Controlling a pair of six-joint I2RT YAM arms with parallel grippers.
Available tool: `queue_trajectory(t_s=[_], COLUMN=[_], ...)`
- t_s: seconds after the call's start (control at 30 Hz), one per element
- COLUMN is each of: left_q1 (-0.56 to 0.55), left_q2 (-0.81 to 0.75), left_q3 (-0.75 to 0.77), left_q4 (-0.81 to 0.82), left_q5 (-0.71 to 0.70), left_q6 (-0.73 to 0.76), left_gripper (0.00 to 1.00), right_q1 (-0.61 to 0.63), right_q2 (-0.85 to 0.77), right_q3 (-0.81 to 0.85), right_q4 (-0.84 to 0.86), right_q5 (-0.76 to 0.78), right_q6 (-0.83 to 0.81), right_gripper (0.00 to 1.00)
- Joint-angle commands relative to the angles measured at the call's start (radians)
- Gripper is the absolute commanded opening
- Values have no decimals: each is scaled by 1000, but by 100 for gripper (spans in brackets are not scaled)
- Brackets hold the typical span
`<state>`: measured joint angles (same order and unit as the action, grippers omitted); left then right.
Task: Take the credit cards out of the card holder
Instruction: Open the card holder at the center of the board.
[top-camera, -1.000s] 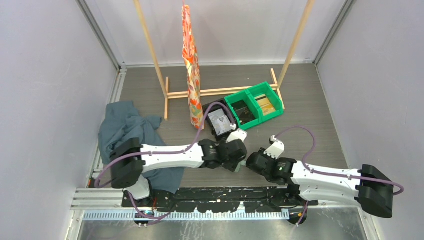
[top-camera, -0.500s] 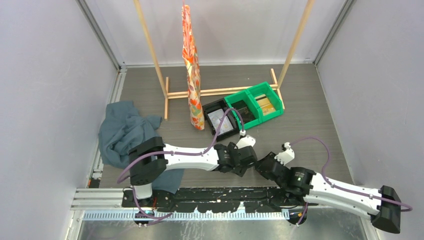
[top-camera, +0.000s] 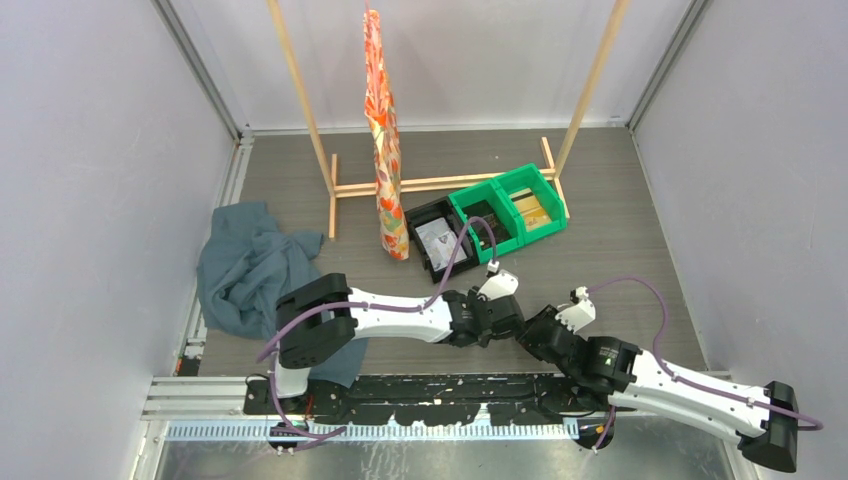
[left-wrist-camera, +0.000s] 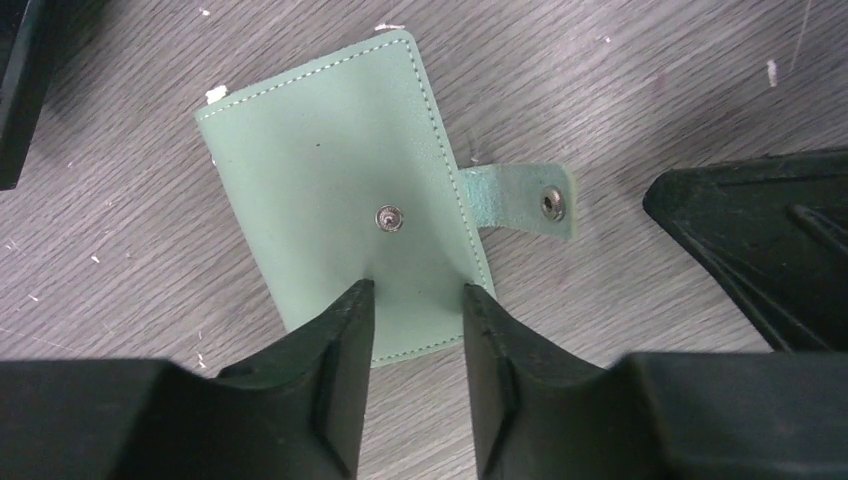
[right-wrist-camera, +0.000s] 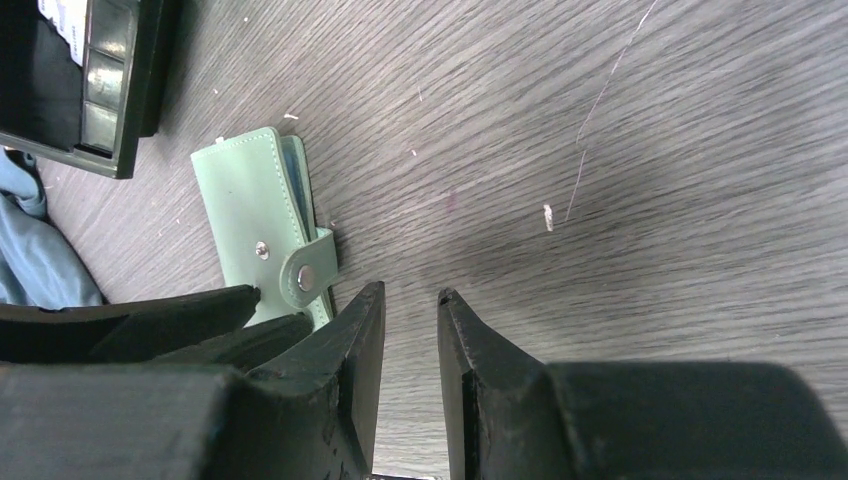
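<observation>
The sage-green card holder (left-wrist-camera: 330, 150) lies flat and folded shut on the wooden table. Its snap strap (left-wrist-camera: 520, 200) is undone and sticks out to the side. My left gripper (left-wrist-camera: 415, 290) is open a little, with both fingertips resting on the holder's near edge. The holder also shows in the right wrist view (right-wrist-camera: 245, 200), with a pale blue edge along its open side. My right gripper (right-wrist-camera: 410, 292) is open a narrow gap and empty, just right of the strap. In the top view the two grippers (top-camera: 512, 322) (top-camera: 532, 335) meet and hide the holder. No cards show.
A black tray (top-camera: 440, 245) with packets and two green bins (top-camera: 510, 210) stand behind the grippers. A teal cloth (top-camera: 250, 270) lies at the left. A wooden rack (top-camera: 440, 183) with a hanging orange patterned cloth (top-camera: 383, 140) stands at the back.
My left gripper has moved right and slightly nearer. My right arm has drawn back toward the near right, its gripper staying close to the left one.
</observation>
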<state>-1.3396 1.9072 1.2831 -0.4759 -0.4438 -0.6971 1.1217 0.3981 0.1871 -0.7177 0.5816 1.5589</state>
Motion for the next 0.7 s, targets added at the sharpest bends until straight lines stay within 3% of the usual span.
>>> queue_trajectory(t_s=[0.0, 0.3, 0.53, 0.67], left_q1=[-1, 0, -1, 0], left_q2=[7, -46, -216, -307], left_q3=[-17, -24, -97, -138], left_q4=[30, -4, -9, -36], left_q5=[-14, -36, -32, -58], left_q6=[-22, -27, -38, -52], left_gripper=[33, 2, 4, 9], right_q1=[1, 0, 1, 1], right_q2=[18, 42, 85, 164], right_q3=[9, 26, 56, 98], right_q4=[-19, 11, 107, 168], right_q5=[32, 29, 29, 33], right_q6=[17, -5, -78, -140], right_gripper=[31, 31, 34, 43])
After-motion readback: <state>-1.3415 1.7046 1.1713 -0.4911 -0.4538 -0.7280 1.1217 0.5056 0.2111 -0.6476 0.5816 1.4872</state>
